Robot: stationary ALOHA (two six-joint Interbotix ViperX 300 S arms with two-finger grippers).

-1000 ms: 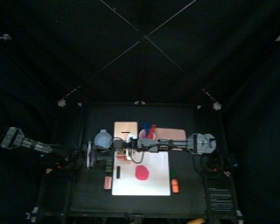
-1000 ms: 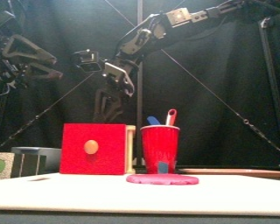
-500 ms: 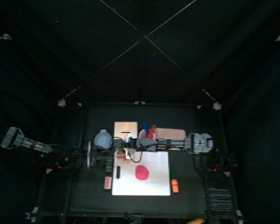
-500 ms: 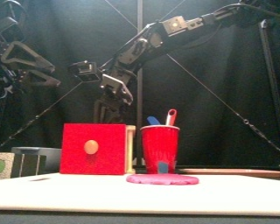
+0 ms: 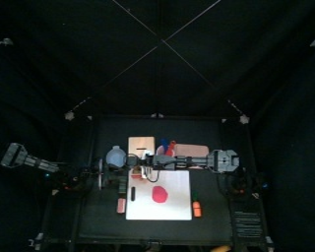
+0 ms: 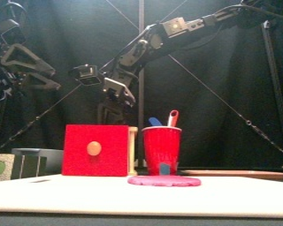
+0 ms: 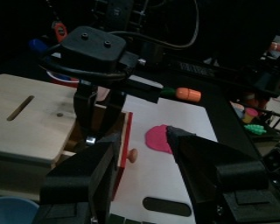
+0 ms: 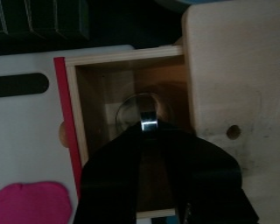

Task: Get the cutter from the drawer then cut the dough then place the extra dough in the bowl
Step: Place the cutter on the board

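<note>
Right claw down inside the open drawer, tip at the cutter.
We judge step 1 of 3 about half done. The wooden box has its drawer pulled out toward the white cutting board, and the round metal cutter lies inside with the claw right at its handle. We cannot tell whether it is pinching it. Lifting it out, cutting, and carrying scraps to the blue-grey bowl are all left, and the pink dough lies on the board, uncut as far as we see. The right arm reaches past the middle, angled down over the box. The left arm is raised at the left, its left claw spread wide and empty.
</note>
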